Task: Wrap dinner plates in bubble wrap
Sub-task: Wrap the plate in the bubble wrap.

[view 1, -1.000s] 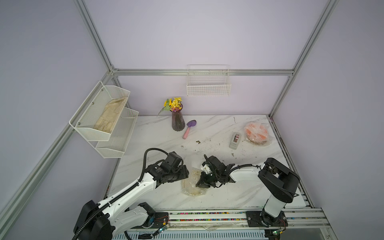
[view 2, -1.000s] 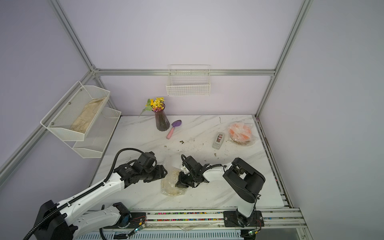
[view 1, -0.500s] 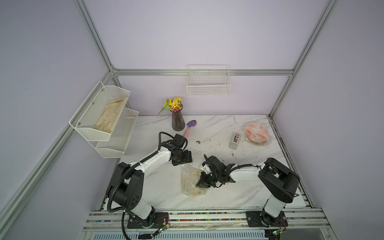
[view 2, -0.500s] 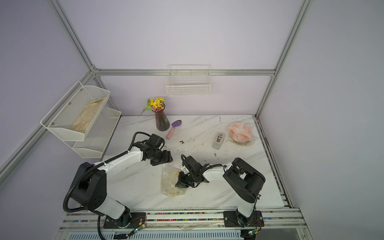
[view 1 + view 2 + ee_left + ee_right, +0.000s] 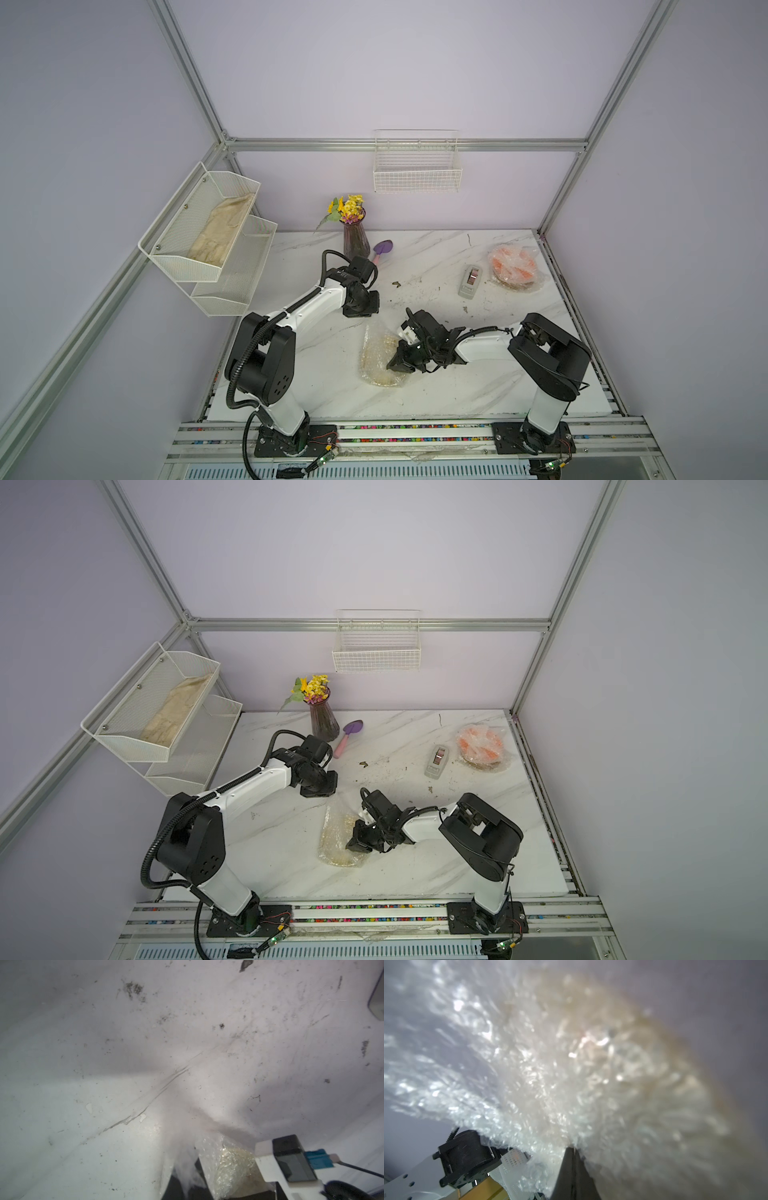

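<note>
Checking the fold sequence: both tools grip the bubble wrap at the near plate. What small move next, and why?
Probably draw the left tool toward the right tool, folding its pinched corner of the bubble wrap over the plate. Both tools are shut on the wrap, and that far corner lies stretched beyond the plate's edge.

plate [image 5: 383, 366] in bubble wrap [image 5: 371, 338] at table [image 5: 324, 386] front, tape dispenser [image 5: 470, 281] behind, vase [image 5: 355, 243] rearmost

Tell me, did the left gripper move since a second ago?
Yes. The left gripper went toward the back of the table and now sits closer to the vase than it did a second ago.
</note>
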Tool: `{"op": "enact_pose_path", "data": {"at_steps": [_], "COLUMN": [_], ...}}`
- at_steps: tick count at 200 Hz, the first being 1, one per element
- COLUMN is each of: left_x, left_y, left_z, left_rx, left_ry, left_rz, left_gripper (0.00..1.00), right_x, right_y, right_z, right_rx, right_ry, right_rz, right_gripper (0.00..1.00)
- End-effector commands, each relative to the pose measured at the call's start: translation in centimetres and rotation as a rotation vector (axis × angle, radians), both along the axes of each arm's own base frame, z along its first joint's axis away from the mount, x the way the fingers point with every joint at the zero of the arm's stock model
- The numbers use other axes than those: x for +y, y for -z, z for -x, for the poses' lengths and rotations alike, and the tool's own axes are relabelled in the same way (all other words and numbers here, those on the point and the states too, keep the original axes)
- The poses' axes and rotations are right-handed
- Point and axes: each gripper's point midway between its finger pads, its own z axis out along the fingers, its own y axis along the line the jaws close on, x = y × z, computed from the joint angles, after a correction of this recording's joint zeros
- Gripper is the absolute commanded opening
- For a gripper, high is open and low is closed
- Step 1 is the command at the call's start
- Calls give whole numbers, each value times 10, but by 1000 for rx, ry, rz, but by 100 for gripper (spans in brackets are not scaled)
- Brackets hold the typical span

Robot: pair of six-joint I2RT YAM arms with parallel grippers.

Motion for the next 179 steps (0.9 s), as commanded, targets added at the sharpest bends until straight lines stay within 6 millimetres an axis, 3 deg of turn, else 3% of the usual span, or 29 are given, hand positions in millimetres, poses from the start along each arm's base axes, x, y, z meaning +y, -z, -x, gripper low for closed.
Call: {"op": "enact_pose_path", "data": {"at_steps": [1,48,65,81,111,132,160,179], "left_x": [-38,-67,-75,-69,-43,-27,-22,-24], "left_y": [-40,-1,18,45,94,119,132,133], "left_z": [3,87,106,122,140,153,156,153], "left_rx": [-46,129,182,232,294,359,385,383], "left_ry": [67,-14,-63,-117,-169,-183,-183,-168], "left_rz": [196,337,430,419,295,209,172,169], "left_gripper": [4,6,7,6,6,5,6,5], "right_x": [-37,-37,-39,-40,-40,-37,-42,-57], "right_y": [62,72,74,73,61,30,-10,4], "right_z": [6,6,8,7,3,-5,-18,-25], "right_rx": [65,84,90,87,61,24,-28,-34], "right_ry": [116,140,141,147,155,170,167,146], "right_rz": [234,235,239,241,235,194,150,209], "right_gripper": [0,0,0,0,0,0,0,0]}}
